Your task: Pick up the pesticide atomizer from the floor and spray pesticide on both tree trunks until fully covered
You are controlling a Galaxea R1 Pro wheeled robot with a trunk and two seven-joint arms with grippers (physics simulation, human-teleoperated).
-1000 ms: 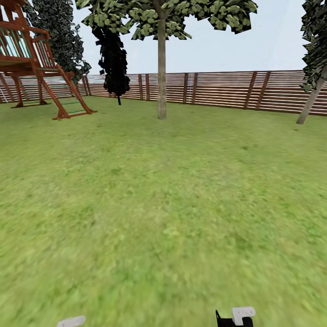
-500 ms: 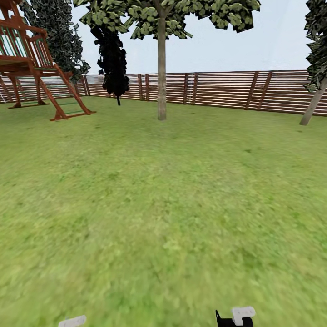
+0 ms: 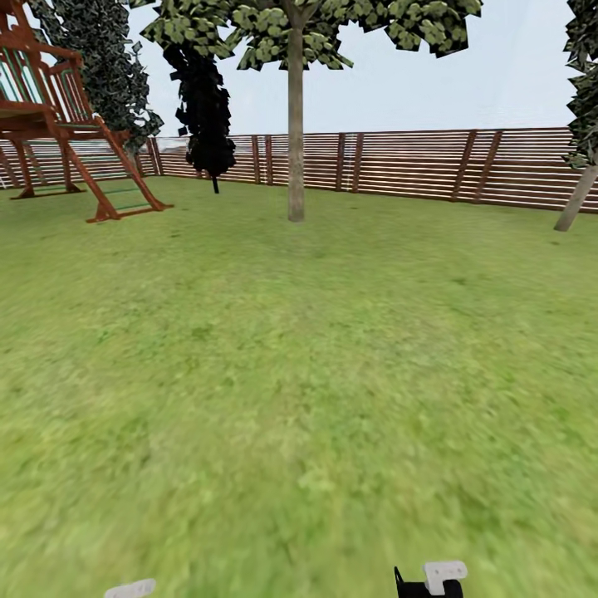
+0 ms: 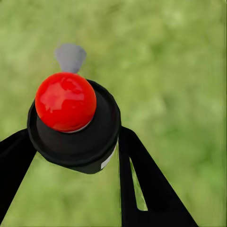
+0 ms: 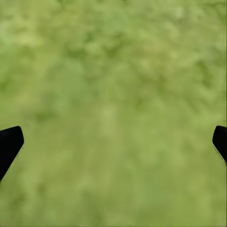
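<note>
Head view: the lawn [image 3: 299, 399] of the garden runs out to a brown slat fence [image 3: 415, 166] along its far edge. One tree [image 3: 296, 124] with a straight grey-tan trunk stands near the middle of that far edge, well short of the fence. A second tree [image 3: 579, 195] with a leaning trunk stands toward the far right corner. A red wooden play frame [image 3: 75, 141] sits in the far left corner, with a near-black tree [image 3: 203, 108] beside it.

Left wrist view: the left gripper [image 4: 75, 142] is clamped on the atomizer [image 4: 73, 125], a black sprayer with a red ball on top and a grey nozzle, with a black finger on each side of it, held over grass.

Right wrist view: the right gripper [image 5: 113, 142] hangs over bare grass with its fingers [image 5: 9, 144] wide apart.
</note>
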